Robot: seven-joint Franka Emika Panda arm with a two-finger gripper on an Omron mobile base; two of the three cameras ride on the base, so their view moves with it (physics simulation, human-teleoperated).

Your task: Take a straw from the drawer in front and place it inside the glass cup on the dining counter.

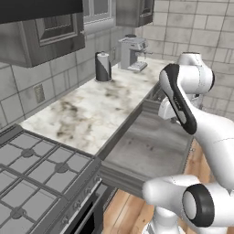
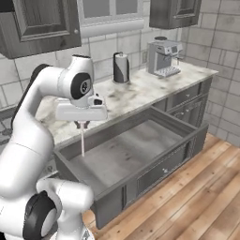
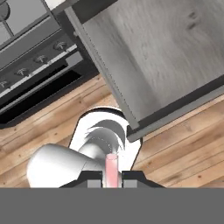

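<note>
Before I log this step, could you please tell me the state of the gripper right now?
Gripper: shut on the thin pinkish-red straw, which hangs upright from it above the open dark grey wooden drawer.

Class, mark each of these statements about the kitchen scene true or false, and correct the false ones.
1. The drawer is pulled open. True.
2. The claw is shut on the straw. True.
3. The straw hangs roughly upright. True.
4. The straw lies flat on the drawer floor. False: it is held in the claw above the drawer.
5. The coffee machine stands on the wooden floor. False: it stands on the marble worktop.
</note>
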